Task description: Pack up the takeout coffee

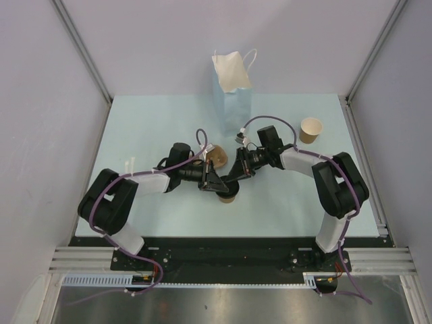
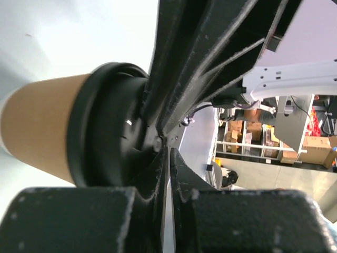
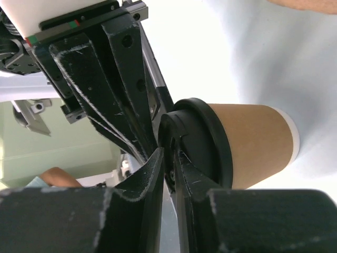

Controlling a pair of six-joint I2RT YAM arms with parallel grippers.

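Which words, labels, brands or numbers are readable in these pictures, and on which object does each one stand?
None can be read.
The kraft cup, its black lid and the blue bag show no print.
Cardboard boxes in the left wrist background: any print is too blurred.

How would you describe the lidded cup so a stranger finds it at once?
From the blue bag near the table's far edge, move nearer. Where the grippers meet is a tan cup. Unlike the open cup at right, it has a black lid.
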